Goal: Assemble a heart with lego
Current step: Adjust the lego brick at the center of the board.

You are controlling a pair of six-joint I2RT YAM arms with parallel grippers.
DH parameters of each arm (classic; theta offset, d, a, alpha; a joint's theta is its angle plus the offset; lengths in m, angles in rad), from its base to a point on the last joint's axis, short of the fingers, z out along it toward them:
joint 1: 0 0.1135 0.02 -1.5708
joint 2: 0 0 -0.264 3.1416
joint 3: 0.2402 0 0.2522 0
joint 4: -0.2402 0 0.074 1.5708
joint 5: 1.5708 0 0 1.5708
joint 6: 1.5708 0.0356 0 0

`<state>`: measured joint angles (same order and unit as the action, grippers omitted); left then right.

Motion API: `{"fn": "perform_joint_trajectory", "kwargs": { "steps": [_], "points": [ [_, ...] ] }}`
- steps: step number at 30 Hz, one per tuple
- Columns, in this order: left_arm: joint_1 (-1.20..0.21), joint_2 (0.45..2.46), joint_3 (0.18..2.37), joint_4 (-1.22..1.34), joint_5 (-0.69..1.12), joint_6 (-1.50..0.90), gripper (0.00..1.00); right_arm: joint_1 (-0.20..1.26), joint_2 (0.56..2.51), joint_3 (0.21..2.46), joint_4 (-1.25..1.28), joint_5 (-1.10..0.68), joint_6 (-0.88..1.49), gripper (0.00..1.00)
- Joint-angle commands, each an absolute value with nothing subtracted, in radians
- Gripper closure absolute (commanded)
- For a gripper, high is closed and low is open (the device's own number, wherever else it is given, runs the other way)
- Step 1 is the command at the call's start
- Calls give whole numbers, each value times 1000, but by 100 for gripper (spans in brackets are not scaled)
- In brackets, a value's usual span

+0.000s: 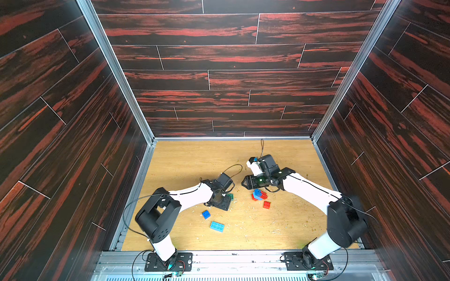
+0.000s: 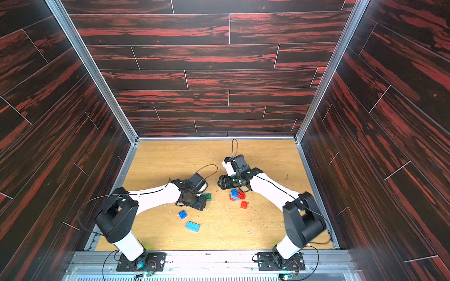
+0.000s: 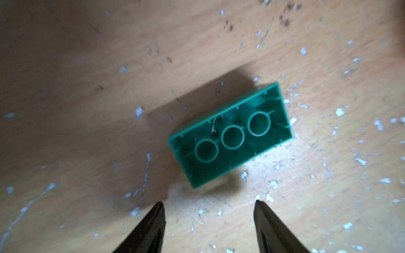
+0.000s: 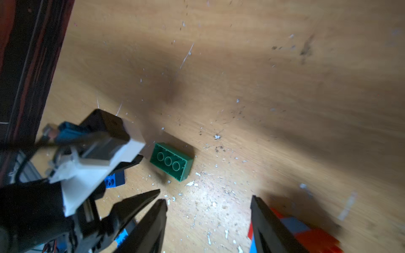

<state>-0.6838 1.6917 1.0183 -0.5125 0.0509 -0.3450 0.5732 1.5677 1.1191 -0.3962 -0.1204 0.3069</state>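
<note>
Top views both show me the heart as a small stacked clump, right of centre in the lower part of the frame, resting on the desk. I make out red at its base and on one side, a light-blue piece through the middle and a dark-blue one on top. It looks lumpy rather than heart-shaped, so I judge the build to be about half done.

Four lego pieces lie apart from it. A red square brick sits just below and right of the heart. A green brick lies left of it, flipped with its hollow underside and three round tubes facing up. A dark-blue square brick and a light-blue oblong brick lie farther to the lower left. All four have yet to be joined, and by my reckoning the green one must be turned studs-up first.

My right end effector is spread with nothing between its fingers; the heart shows at the lower right of the right wrist view, beside the outer face of one finger. My left end effector is also spread and empty, and the green brick lies just beyond its tips. Pale flecks litter the desk around everything.
</note>
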Motion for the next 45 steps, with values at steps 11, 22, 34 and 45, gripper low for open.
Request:
{"fn": "perform_joint_trajectory", "kwargs": {
  "steps": [11, 22, 34, 45],
  "points": [
    [-637, 1519, 1020, -389, 94, -459, 30, 571, 1485, 1018, -522, 58, 341, 33],
    [-609, 1503, 985, -370, 106, -480, 30, 696, 1537, 1027, -527, 87, 393, 37],
    [-549, 1476, 914, -285, 154, -527, 30, 813, 1655, 1166, -607, 221, 394, 52],
    [-512, 1449, 847, -206, 184, -590, 30, 857, 1792, 1314, -655, 276, 361, 62]
  ]
}}
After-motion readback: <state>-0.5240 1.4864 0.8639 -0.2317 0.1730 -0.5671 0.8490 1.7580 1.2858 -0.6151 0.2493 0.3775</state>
